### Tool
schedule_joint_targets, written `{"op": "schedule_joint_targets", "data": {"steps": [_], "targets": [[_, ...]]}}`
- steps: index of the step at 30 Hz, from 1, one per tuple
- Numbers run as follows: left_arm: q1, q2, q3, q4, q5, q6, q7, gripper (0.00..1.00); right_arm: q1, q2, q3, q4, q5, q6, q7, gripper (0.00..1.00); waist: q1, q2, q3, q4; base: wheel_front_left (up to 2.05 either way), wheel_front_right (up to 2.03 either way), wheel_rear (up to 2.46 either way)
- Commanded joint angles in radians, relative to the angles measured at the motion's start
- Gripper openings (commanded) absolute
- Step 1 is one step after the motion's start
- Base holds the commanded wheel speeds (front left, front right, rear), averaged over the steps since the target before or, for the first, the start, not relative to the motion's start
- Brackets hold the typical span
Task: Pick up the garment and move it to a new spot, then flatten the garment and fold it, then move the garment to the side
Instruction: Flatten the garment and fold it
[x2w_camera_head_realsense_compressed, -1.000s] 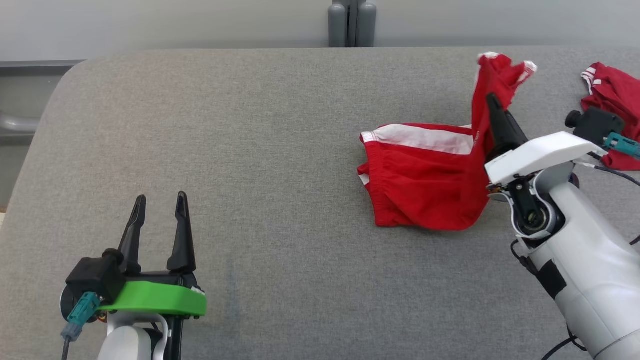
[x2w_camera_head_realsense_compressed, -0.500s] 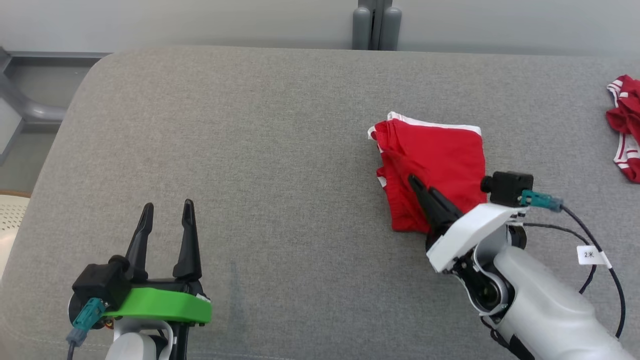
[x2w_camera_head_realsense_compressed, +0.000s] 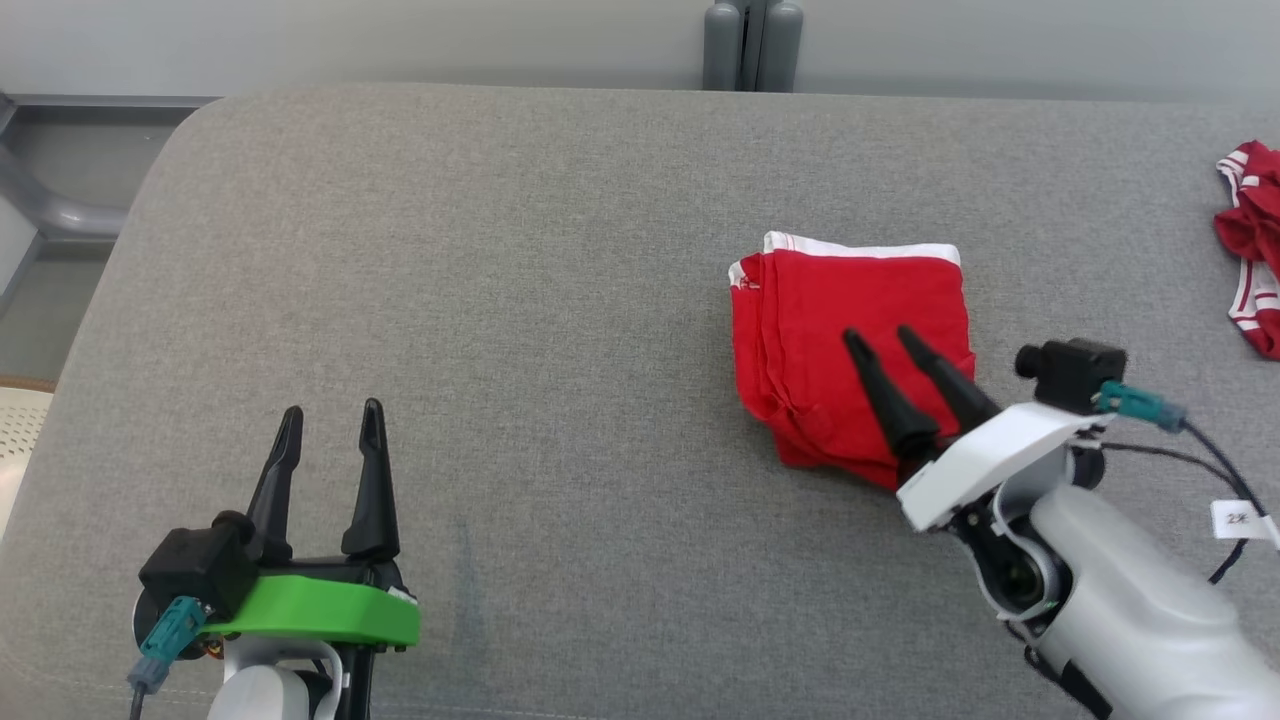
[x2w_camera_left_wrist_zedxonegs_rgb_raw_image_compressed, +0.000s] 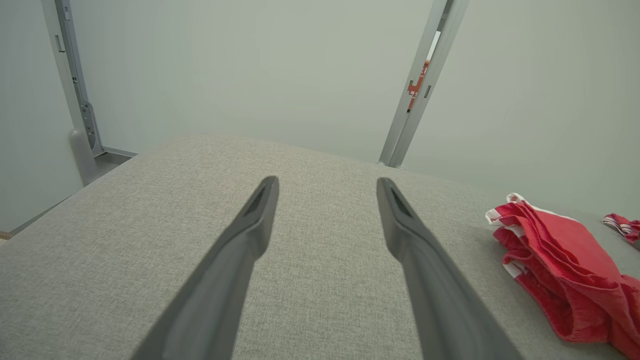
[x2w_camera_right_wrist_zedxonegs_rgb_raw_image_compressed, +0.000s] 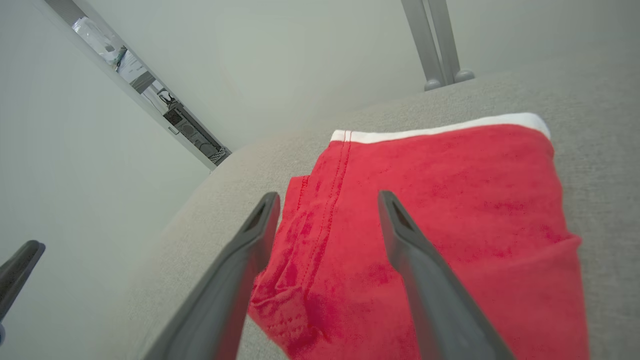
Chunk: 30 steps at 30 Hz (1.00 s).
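Grey surface (x2w_camera_head_realsense_compressed: 500, 250) bears folded garment (x2w_camera_head_realsense_compressed: 850, 300); red cloth (x2w_camera_head_realsense_compressed: 1255, 240) cropped rightward.

Red garment (x2w_camera_head_realsense_compressed: 850, 340) with white trim along far edge, folded into compact rectangle, lying flat on grey table (x2w_camera_head_realsense_compressed: 500, 300).

Head camera: high, looking steeply down on the grey surface (x2w_camera_head_realsense_compressed: 500, 250). Left wrist camera: low, near the surface, facing across it toward the wall (x2w_camera_left_wrist_zedxonegs_rgb_raw_image_compressed: 300, 75). Right wrist camera: close above the folded red garment (x2w_camera_head_realsense_compressed: 840, 300), which all three views share
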Motion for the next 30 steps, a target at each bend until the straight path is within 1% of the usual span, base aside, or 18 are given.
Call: {"op": "schedule_joint_targets", "data": {"steps": [1,5,9,11,12,13,14,20,25,30], "targets": [[0.000,0.001,0.003,-0.001,0.012,-0.003,-0.003,1.00,-0.016,-0.017,-0.023,-0.005,-0.015,-0.001,-0.008,1.00,0.0000,0.0000,-0.002,-0.002,0.00,0.00,0.00],[-0.004,0.001,0.005,-0.004,0.014,-0.003,-0.003,1.00,-0.035,-0.055,-0.129,0.012,-0.088,-0.001,-0.012,1.00,0.0000,0.0000,-0.001,-0.004,0.00,0.00,0.00],[-0.008,0.001,-0.001,-0.004,0.019,-0.003,-0.003,1.00,-0.009,-0.058,-0.231,0.042,-0.186,-0.001,-0.013,1.00,0.0000,0.0000,0.003,0.000,0.00,0.00,0.00],[-0.009,0.001,-0.003,-0.004,0.018,-0.003,-0.003,1.00,0.004,-0.044,-0.268,0.067,-0.218,-0.001,-0.013,1.00,0.0000,0.0000,0.006,0.003,0.00,0.00,0.00],[-0.010,0.001,-0.006,-0.004,0.018,-0.003,-0.003,1.00,0.008,-0.037,-0.277,0.077,-0.240,-0.001,-0.013,0.86,0.0000,0.0000,0.008,0.005,0.00,0.00,0.00],[-0.011,0.001,-0.008,-0.004,0.018,-0.003,-0.003,1.00,0.011,-0.032,-0.280,0.088,-0.255,-0.001,-0.013,0.63,0.0000,0.0000,0.010,0.007,0.00,0.00,0.00],[-0.012,0.001,-0.009,-0.003,0.017,-0.003,-0.003,1.00,0.017,-0.024,-0.281,0.104,-0.271,-0.001,-0.013,0.00,0.0000,0.0000,0.013,0.009,0.00,0.00,0.00],[-0.026,0.001,-0.020,0.000,0.013,-0.003,-0.003,1.00,0.023,0.023,-0.246,0.169,-0.336,-0.001,-0.013,0.00,0.0000,0.0000,0.024,0.021,0.00,0.00,0.00],[-0.034,0.001,-0.026,0.002,0.022,-0.003,-0.003,1.00,0.021,0.066,-0.200,0.206,-0.351,-0.001,-0.013,0.00,0.0000,0.0000,0.031,0.028,0.00,0.00,0.00],[-0.037,0.001,-0.029,0.004,0.029,-0.003,-0.003,1.00,0.037,0.130,-0.093,0.216,-0.363,-0.001,-0.013,0.00,0.0000,0.0000,0.035,0.033,0.00,0.00,0.00]]}}
